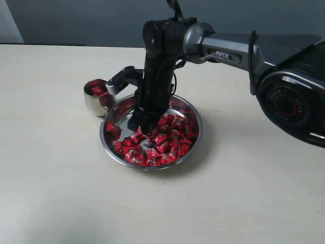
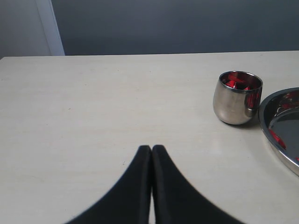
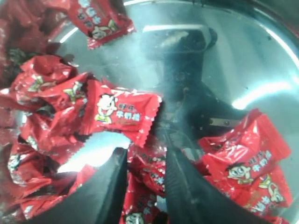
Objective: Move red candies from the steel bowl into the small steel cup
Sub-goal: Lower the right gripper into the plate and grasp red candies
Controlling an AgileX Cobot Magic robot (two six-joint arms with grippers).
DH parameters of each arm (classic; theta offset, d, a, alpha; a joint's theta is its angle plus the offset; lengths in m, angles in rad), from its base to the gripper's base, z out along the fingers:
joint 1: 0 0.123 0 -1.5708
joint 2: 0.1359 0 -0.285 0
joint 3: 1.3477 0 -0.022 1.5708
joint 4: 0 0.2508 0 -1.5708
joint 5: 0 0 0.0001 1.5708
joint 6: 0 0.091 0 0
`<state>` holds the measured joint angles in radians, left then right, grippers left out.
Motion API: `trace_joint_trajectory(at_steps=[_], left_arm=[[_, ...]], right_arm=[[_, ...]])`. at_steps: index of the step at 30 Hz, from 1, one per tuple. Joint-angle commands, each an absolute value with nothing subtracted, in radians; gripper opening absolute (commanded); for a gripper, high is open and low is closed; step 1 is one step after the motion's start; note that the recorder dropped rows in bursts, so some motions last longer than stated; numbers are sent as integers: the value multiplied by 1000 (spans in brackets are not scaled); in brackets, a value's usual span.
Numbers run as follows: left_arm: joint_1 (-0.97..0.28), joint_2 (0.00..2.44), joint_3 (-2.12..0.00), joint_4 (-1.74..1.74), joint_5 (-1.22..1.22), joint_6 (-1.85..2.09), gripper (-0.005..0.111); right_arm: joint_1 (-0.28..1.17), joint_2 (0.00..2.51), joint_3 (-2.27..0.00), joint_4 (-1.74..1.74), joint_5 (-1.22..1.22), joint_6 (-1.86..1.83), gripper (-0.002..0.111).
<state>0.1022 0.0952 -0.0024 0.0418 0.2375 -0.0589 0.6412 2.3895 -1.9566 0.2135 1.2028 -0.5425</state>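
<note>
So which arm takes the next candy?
Right. The right claw is down among the red candies in the steel bowl; the left claw hangs shut over the table, short of it.

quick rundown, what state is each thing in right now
bowl, upright on the table, partly filled
cup, upright beside the bowl, partly filled
candies, wrapped, most heaped in the bowl, a few in the cup
right fingers, apart, down in the bowl with a candy between them
left fingers, shut together, holding nothing
</note>
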Motion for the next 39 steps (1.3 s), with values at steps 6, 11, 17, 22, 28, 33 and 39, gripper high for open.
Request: trace_joint_trajectory(at_steps=[6,11,17,22,28,33,39], left_arm=[[97,86,0,43,233,-61,0],[97,86,0,43,233,-61,0],[97,86,0,43,233,-61,0],[97,86,0,43,233,-61,0],[97,86,0,43,233,-61,0],[97,86,0,43,233,-61,0],[97,86,0,43,233,-61,0]], right_arm=[[639,2384,-1959,185,1196,-549,31],[639,2384,-1959,185,1196,-560,49],[639,2384,-1959,183,1189,-575,49],[639,2406,-1959,168,1171,-575,49],[639,2418,-1959,143,1173,-575,49],[639,2416,-1959,136,1171,-575,37],[639,2415,-1959,139,1171,-575,5]])
